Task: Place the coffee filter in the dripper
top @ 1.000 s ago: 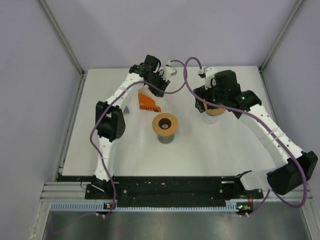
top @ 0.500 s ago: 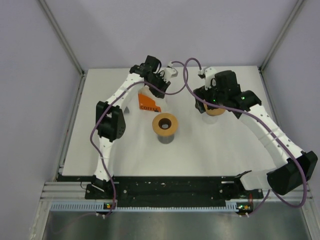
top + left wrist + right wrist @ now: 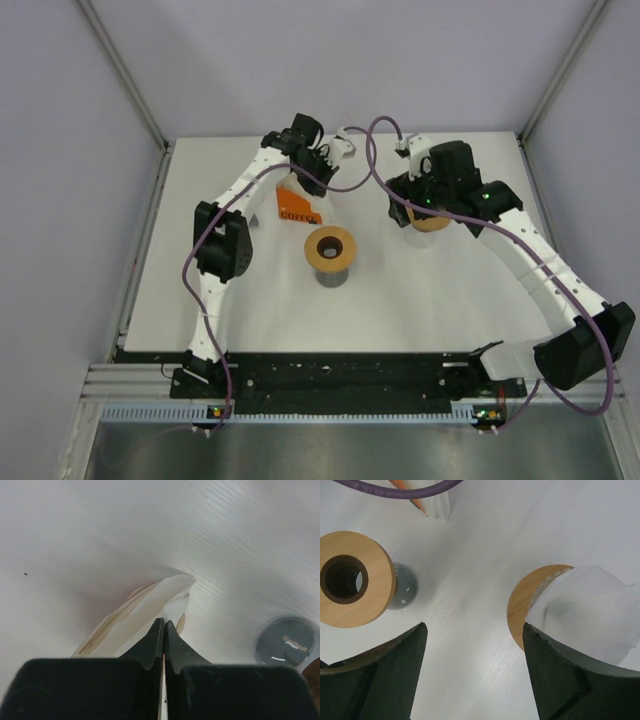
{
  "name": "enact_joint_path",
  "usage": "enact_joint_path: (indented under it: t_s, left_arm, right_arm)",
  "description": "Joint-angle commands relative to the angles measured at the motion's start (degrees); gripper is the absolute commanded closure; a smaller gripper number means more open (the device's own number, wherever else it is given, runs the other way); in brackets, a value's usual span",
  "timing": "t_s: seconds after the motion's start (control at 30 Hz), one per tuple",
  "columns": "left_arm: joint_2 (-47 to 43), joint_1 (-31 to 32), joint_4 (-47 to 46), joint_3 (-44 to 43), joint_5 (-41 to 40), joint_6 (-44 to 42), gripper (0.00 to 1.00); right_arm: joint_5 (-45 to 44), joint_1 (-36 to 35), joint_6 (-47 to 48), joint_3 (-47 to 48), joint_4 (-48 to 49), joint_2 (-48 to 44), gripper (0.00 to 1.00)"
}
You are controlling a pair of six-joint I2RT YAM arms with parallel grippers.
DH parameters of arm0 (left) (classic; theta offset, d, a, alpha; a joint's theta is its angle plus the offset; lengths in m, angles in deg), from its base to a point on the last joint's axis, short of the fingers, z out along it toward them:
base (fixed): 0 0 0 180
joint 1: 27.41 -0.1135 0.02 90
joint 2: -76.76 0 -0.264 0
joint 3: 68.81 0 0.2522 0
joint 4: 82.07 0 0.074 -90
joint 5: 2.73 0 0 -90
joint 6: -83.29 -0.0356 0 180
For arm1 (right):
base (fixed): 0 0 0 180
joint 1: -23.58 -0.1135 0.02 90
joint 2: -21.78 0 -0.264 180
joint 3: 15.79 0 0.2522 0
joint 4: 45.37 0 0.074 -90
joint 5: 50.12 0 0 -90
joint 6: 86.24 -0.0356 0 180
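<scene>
My left gripper (image 3: 335,150) is at the far middle of the table, shut on a white paper coffee filter (image 3: 347,140). In the left wrist view the filter (image 3: 155,600) fans out beyond the closed gripper (image 3: 164,622), just above the table. A wooden ring with a dark hole on a grey base (image 3: 331,250) stands mid-table; it also shows in the right wrist view (image 3: 352,579). A wooden-rimmed piece with white paper in it (image 3: 430,222) sits under my right gripper (image 3: 413,212). My right gripper (image 3: 474,627) is open and empty, with the white paper (image 3: 585,612) beside its right finger.
An orange pack marked COFFEE (image 3: 298,208) lies under the left forearm. A purple cable (image 3: 375,160) loops between the two wrists. A round grey glassy object (image 3: 285,641) shows at the right of the left wrist view. Metal frame posts stand at the table's far corners.
My left gripper has shifted slightly to the right with the filter in it. The right arm has not moved.
</scene>
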Motion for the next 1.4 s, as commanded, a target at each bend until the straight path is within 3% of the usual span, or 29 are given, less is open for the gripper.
enact_joint_path:
  t_s: [0.0, 0.63, 0.9, 1.17, 1.37]
  left_arm:
    - [-0.7, 0.2, 0.5, -1.4, 1.5, -0.5, 1.00]
    - [-16.3, -0.5, -1.5, -0.2, 0.2, 7.0, 1.00]
    - [-22.5, -1.3, -1.9, -0.5, 3.4, 11.8, 1.00]
    - [-25.4, -1.3, -5.3, 3.6, 1.0, 10.7, 1.00]
    - [-22.8, -1.3, -10.4, 7.3, 2.0, 1.9, 1.00]
  right_arm:
    - [1.0, 0.5, 0.1, 0.6, 1.2, -0.5, 0.23]
    - [3.7, 0.6, -0.3, 2.6, 1.2, -2.0, 0.23]
    - [8.3, 0.6, -0.7, 5.5, 2.8, -2.3, 0.23]
    - [11.5, 0.6, -2.8, 5.3, 4.9, -2.4, 0.24]
    - [11.7, 0.6, -3.2, 3.8, 4.9, -3.4, 0.24]
